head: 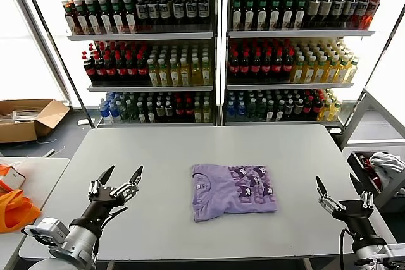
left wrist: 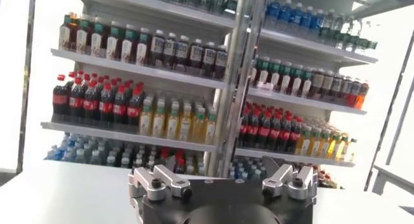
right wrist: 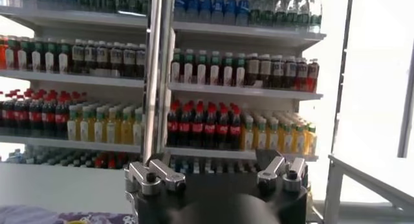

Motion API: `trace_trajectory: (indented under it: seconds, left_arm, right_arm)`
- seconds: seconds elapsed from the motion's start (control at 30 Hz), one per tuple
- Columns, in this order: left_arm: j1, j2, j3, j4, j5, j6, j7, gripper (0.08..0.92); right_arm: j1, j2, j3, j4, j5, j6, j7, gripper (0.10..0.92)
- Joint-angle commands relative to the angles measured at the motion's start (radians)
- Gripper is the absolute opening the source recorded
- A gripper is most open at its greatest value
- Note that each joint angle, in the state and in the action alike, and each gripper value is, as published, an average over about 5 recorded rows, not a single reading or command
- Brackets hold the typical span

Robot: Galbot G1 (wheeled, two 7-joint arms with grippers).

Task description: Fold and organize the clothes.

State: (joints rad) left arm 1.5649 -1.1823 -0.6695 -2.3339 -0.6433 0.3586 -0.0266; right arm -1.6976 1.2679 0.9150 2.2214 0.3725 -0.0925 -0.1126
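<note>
A lavender T-shirt (head: 233, 190) with dark purple prints lies folded into a rough rectangle in the middle of the grey table (head: 209, 150); its white neck label faces up on the left part. My left gripper (head: 121, 176) hovers over the table's front left, open and empty, well to the left of the shirt. Over the front right corner, my right gripper (head: 338, 185) is open and empty too, to the right of the shirt. In the right wrist view a strip of the shirt (right wrist: 39, 216) shows at the bottom edge. Both wrist views look toward the shelves.
Shelves of bottled drinks (head: 215, 49) stand behind the table. A bright orange bag (head: 14, 210) lies on a side table at the left, a cardboard box (head: 28, 118) sits on the floor behind it, and a bin with cloth (head: 383, 169) is at the right.
</note>
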Motion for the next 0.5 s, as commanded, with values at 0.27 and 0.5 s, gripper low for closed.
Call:
trace_trajectory:
  seconds: [0.27, 0.5]
  left_arm:
    - [0.024, 0.009, -0.015, -0.004, 0.015, -0.002, 0.026, 0.823]
    - [0.025, 0.007, -0.017, -0.007, 0.017, -0.003, 0.026, 0.822]
  right_arm:
    - [-0.085, 0.029, 0.062, 0.012, -0.021, 0.059, -0.03, 0.823]
    - [-0.087, 0.028, 0.061, 0.017, -0.019, 0.067, -0.03, 0.823]
